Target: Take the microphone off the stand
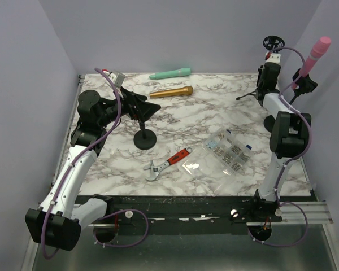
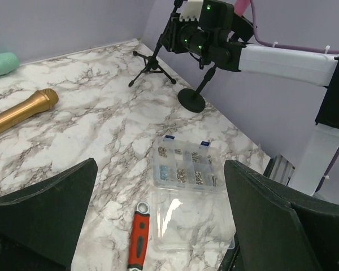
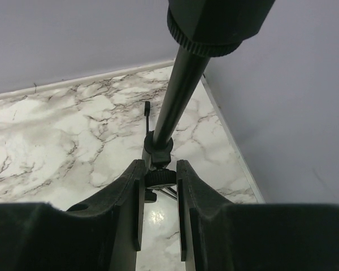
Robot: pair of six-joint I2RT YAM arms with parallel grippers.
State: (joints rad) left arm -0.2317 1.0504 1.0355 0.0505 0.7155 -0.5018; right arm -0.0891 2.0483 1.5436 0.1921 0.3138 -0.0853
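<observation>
Three microphones: the pink microphone [image 1: 317, 51] tilts in its stand [image 3: 178, 90]; the gold microphone [image 1: 170, 91] and the mint microphone [image 1: 170, 73] lie on the worktop [image 1: 214, 113]. The right hand [image 3: 158, 167] clamps the stand; the left hand [image 2: 160, 164] gapes open.

Light fell soft and even from overhead. The marble tabletop [image 1: 214, 113] looked bright, with only faint, short shadows beside the wrench [image 1: 175, 158]. In the left wrist view the clear parts box [image 2: 192, 217] gave off white glare toward 6 o'clock. Close to each wrist lens the dark fingers [image 3: 124, 197] went blurry, and the stand pole [image 3: 178, 90] was slightly soft at 12 o'clock.
</observation>
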